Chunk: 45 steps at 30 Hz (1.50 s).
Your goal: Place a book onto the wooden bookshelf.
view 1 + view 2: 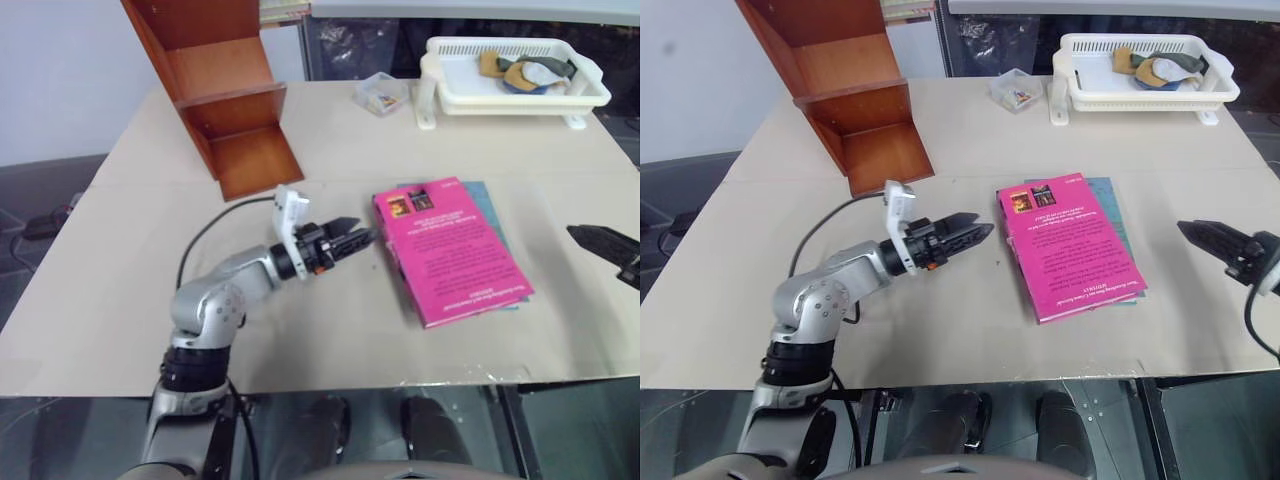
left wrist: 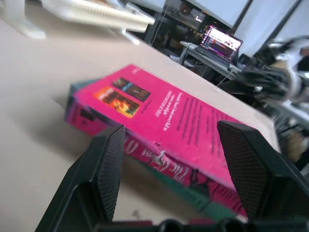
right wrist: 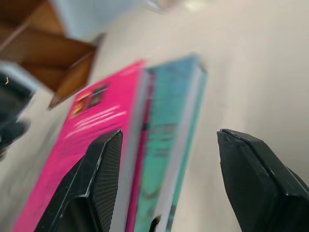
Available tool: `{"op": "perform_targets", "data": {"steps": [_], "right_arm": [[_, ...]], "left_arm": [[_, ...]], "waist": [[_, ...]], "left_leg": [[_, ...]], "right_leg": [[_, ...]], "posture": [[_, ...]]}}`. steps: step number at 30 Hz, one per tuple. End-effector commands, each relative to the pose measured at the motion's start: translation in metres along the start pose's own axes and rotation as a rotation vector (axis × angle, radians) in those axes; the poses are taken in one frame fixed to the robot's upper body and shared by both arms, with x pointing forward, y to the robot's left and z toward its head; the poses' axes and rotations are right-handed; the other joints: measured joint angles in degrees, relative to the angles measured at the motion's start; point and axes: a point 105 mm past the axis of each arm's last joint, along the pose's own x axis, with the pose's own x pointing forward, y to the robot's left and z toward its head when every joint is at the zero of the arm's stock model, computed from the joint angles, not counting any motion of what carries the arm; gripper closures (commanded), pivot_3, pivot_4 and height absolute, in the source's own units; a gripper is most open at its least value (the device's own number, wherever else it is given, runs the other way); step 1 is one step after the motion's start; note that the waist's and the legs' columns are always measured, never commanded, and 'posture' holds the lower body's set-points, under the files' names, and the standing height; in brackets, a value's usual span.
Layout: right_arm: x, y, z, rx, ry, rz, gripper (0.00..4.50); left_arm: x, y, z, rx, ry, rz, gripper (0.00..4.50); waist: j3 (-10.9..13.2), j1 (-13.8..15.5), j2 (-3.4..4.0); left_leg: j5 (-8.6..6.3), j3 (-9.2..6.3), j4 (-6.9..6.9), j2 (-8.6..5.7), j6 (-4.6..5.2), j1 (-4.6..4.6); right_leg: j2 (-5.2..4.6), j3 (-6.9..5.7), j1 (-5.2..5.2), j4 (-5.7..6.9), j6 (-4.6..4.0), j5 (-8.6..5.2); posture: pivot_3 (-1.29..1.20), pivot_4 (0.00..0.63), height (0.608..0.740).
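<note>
Beige and wide, the desk [image 1: 300,330] is carrying everything I'm working with, and I'm reading it from the left: the wooden bookshelf [image 1: 225,95] is standing at the far left corner, its shelves bare. Nearer me, my left end effector [image 1: 362,240] is pointing level at the book [image 1: 448,250], its fingers standing apart with nothing between them, the tips just short of the spine. That magenta book is lying flat near the middle of the desk, on top of a teal book [image 1: 482,200] whose edge is peeking out beyond it. My right end effector [image 1: 590,240] is hanging off to the right, fingers apart and empty, clear of both books. I'm judging this as the approach to the grasp: next I'm needing the fingers closed on the pink book alone, without catching or dragging the teal one. At the back, a small clear box [image 1: 382,93] is holding little coloured bits, and the white basket tray [image 1: 585,98] is holding a few crumpled cloth-like items.
</note>
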Motion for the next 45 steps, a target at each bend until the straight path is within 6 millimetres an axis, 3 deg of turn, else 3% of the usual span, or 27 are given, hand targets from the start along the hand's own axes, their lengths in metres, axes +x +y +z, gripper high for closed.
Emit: {"op": "perform_targets", "data": {"steps": [1, 5, 10, 16, 24, 34, 38, 42, 43, 45], "right_arm": [[-0.014, 0.033, 0.014, -0.221, -0.042, 0.112, 1.32], [-0.022, 0.056, 0.016, -0.279, -0.06, 0.191, 1.32], [-0.031, 0.068, 0.003, -0.357, 0.045, 0.227, 1.32], [-0.045, 0.067, -0.016, -0.398, 0.181, 0.243, 1.32], [-0.049, 0.068, -0.011, -0.4, 0.178, 0.254, 1.32], [-0.051, 0.069, -0.009, -0.416, 0.181, 0.248, 1.32], [-0.053, 0.069, -0.009, -0.419, 0.178, 0.241, 1.32], [-0.054, 0.069, -0.01, -0.42, 0.176, 0.238, 1.32], [-0.054, 0.069, -0.011, -0.419, 0.176, 0.238, 1.32], [-0.054, 0.07, -0.012, -0.418, 0.176, 0.238, 1.32]], "left_arm": [[0.006, 0.004, -0.002, -0.153, 0.009, 0.007, 1.14], [0.017, 0.023, -0.011, -0.325, -0.005, 0.061, 1.14], [0.034, 0.026, -0.01, -0.542, -0.043, 0.016, 1.14], [0.049, 0.017, -0.015, -0.668, -0.026, -0.068, 1.14], [0.065, 0.011, -0.03, -0.778, 0.007, -0.115, 1.14], [0.084, 0.001, -0.032, -0.85, 0.037, -0.193, 1.14], [0.084, -0.001, -0.038, -0.86, 0.075, -0.195, 2.39], [0.084, -0.003, -0.043, -0.859, 0.104, -0.201, 4.08], [0.084, -0.002, -0.043, -0.862, 0.102, -0.198, 4.32], [0.084, -0.001, -0.043, -0.871, 0.093, -0.195, 4.38]], "waist": [[0.01, -0.01, -0.01], [0.02, 0.09, -0.04], [0.08, 1.23, -0.16], [0.09, 1.66, -0.19], [0.15, 1.6, -0.28], [0.18, 1.8, -0.34], [0.18, 1.8, -0.34], [0.17, 1.78, -0.32], [0.18, 1.78, -0.33], [0.18, 1.78, -0.33]], "left_leg": [[0.0, 0.0, 0.01, 0.0, -0.01, 0.0], [0.01, 0.01, 0.12, -0.01, -0.02, 0.04], [0.02, -0.02, 0.15, -0.01, -0.05, 0.05], [0.14, 0.01, 0.15, -0.05, -0.26, 0.01], [0.09, 0.0, 0.13, -0.04, -0.32, -0.01], [0.09, 0.0, 0.13, -0.04, -0.37, -0.03], [0.09, 0.0, 0.12, -0.04, -0.38, -0.03], [0.04, 0.0, 0.12, -0.04, -0.45, -0.02], [0.03, 0.0, 0.12, -0.04, -0.48, -0.02], [0.02, 0.0, 0.12, -0.04, -0.51, -0.02]], "right_leg": [[0.0, 0.0, 0.0, 0.03, 0.0, 0.0], [-0.01, 0.02, 0.0, 0.19, 0.0, 0.0], [-0.01, 0.01, -0.01, 0.29, 0.01, 0.0], [-0.05, 0.01, 0.01, 0.18, 0.02, 0.0], [-0.05, 0.0, 0.0, 0.16, 0.02, 0.0], [-0.06, -0.01, 0.01, 0.14, 0.02, 0.0], [-0.06, -0.01, 0.01, 0.14, 0.02, 0.0], [-0.06, -0.01, 0.01, 0.14, 0.03, -0.01], [-0.06, -0.01, 0.01, 0.14, 0.03, -0.01], [-0.06, -0.01, 0.01, 0.14, 0.03, -0.01]], "posture": [[0.0, 0.15, 0.74], [0.0, 0.15, 0.74], [0.0, 0.15, 0.74], [0.0, 0.15, 0.74], [0.0, 0.15, 0.74], [0.0, 0.15, 0.74], [0.0, 0.15, 0.74], [0.0, 0.15, 0.74], [0.0, 0.15, 0.74], [0.0, 0.15, 0.74]]}}
